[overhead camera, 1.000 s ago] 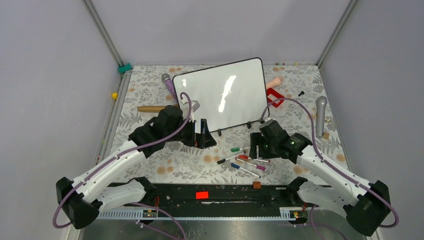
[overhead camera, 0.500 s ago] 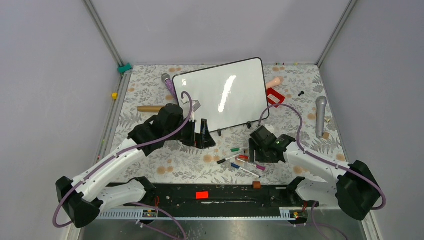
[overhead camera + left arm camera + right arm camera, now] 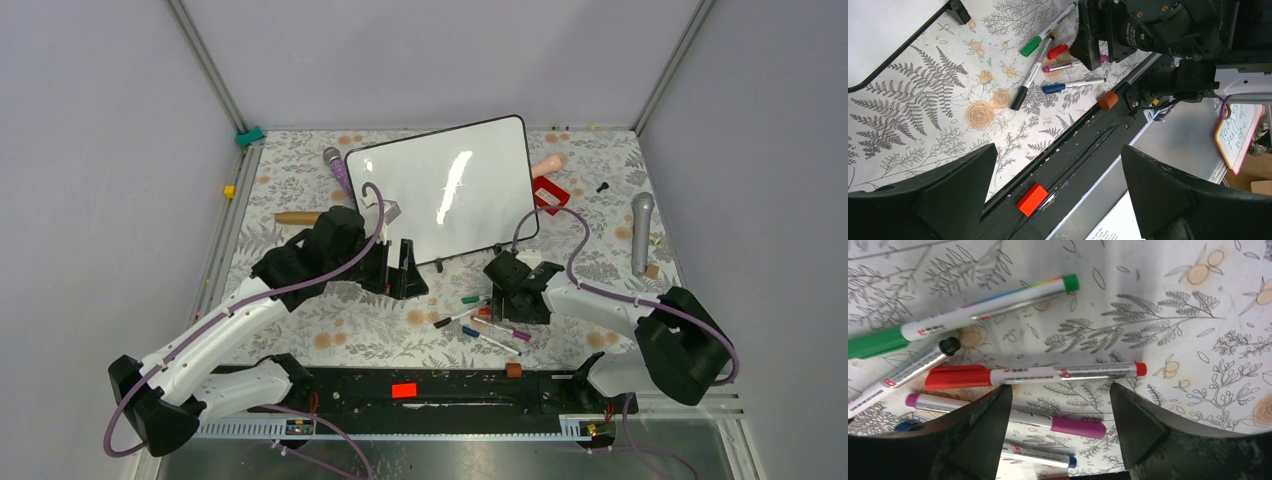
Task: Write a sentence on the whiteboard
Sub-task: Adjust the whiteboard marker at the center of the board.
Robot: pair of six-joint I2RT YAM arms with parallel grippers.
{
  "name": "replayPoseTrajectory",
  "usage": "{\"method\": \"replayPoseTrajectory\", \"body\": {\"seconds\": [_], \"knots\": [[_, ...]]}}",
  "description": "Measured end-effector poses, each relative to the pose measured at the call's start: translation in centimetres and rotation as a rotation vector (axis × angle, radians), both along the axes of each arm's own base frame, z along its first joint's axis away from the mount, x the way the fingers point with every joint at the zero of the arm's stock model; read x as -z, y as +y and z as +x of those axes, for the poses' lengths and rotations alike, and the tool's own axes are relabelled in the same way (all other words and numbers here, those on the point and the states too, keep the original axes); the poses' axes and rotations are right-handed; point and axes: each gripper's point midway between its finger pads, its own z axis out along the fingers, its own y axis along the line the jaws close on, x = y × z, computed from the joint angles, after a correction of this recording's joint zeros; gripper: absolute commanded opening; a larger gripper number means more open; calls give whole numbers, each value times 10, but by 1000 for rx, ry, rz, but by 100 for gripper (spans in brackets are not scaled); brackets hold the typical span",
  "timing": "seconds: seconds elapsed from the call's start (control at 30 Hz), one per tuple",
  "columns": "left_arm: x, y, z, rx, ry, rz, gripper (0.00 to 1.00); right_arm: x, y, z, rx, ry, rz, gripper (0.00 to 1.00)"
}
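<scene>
The whiteboard (image 3: 440,195) lies at the back middle of the table; its surface is blank and no red sentence shows on it. Its corner shows in the left wrist view (image 3: 883,30). My left gripper (image 3: 405,268) (image 3: 1058,155) is open and empty, just off the board's near left edge. My right gripper (image 3: 507,295) (image 3: 1060,390) is open and empty, low over several loose markers. A red marker (image 3: 1033,375) (image 3: 487,314) lies just beyond its fingertips and a magenta marker (image 3: 1008,417) lies between the jaws. Green (image 3: 963,317), black (image 3: 898,377) and blue (image 3: 1043,457) markers lie beside them.
A purple microphone (image 3: 338,170) and a wooden stick (image 3: 300,217) lie left of the board. A red object (image 3: 548,193), a pink piece (image 3: 548,165) and a grey microphone (image 3: 641,230) lie to its right. A red block (image 3: 403,390) and a brown cap (image 3: 513,370) sit on the front rail.
My right arm has folded in and its gripper has moved down over the markers. My left arm has barely moved.
</scene>
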Motion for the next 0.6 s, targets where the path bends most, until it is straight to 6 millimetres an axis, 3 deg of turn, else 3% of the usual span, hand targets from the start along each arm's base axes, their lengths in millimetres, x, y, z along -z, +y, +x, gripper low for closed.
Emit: {"method": "replayPoseTrajectory", "body": {"seconds": [0.6], "knots": [[0, 5, -3, 31, -21, 27, 99, -19, 53, 48, -16, -45, 36, 82]]}}
